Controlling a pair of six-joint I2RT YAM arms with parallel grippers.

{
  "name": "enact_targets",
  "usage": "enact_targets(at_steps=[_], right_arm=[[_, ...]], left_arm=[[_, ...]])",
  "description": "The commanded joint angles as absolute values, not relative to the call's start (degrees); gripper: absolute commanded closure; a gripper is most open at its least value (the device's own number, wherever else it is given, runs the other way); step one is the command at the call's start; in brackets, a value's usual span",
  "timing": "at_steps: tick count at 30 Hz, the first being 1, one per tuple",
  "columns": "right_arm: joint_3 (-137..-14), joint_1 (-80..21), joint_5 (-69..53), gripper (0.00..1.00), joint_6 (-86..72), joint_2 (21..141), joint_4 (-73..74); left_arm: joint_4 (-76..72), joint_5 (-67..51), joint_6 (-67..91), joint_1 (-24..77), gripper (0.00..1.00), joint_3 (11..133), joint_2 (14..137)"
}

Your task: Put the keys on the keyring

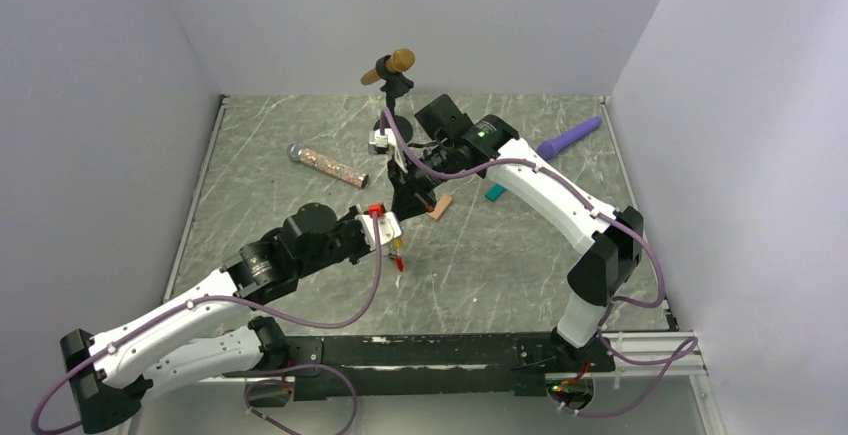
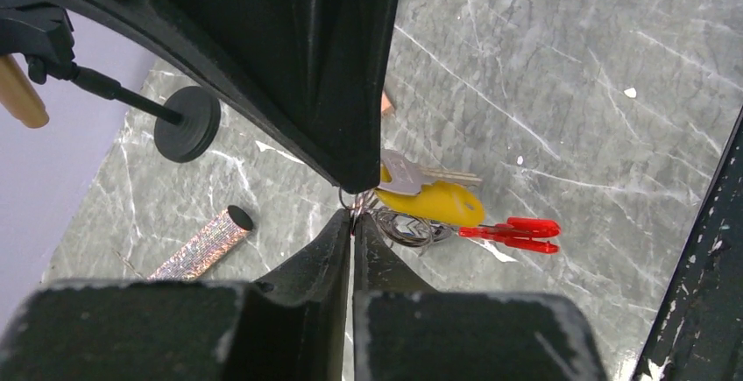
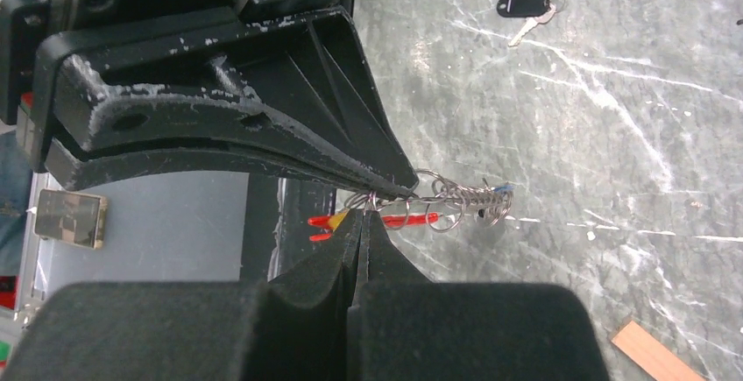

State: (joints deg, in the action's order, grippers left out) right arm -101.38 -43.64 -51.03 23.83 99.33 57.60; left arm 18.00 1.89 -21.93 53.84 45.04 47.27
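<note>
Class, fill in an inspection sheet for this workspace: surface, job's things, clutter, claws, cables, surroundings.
Surface: grey marbled table, scratched.
Job's things: keyring with red fob, yellow key at it; black key loose on table.
Clutter: glitter tube, purple stick, teal block, salmon block, stand.
Claws: left claw and right claw both shut on keyring.
Cables: purple cables along both arms.
Surroundings: pale walls.

No text, label, brand, number or sign can be read on anything here.
</note>
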Motion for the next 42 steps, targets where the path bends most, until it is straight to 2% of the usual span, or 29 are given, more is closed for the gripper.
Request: enact_targets(at_steps=[1,3,15,22,25,30,42], right_arm=[[-100.7,-44.0,-53.5,1.00,22.5,98.1,54.2],[-100.2,-43.7,-53.6,1.00,22.5,97.5,53.9],[-99.2,-43.2,-55.0,1.00,23.7,95.6,54.1],[-99.0,-43.0,-56.6,1.00,25.0,94.7,54.8],[-99.0,-42.9,-57.2,1.00,25.5,94.6,55.0],[-98.9,-42.8,-57.7,1.00,25.9,94.3,55.3],[-98.6,-42.5,-58.3,1.00,26.0,94.0,55.3]], left_arm=[[13.0,3.6,-21.3,54.3,0.87,44.9,44.2],[11.7,3.7,-20.6,54.3,0.78,43.4,42.6],[4.7,3.6,-17.5,54.0,0.45,33.8,32.2],[-11.6,0.1,-13.4,51.3,0.55,20.6,24.3],[-19.4,-2.7,-10.0,50.0,0.62,17.2,25.0],[-28.6,-7.9,-6.1,48.3,0.66,15.1,29.1],[-30.6,-13.2,-4.1,47.4,0.79,15.9,31.8]])
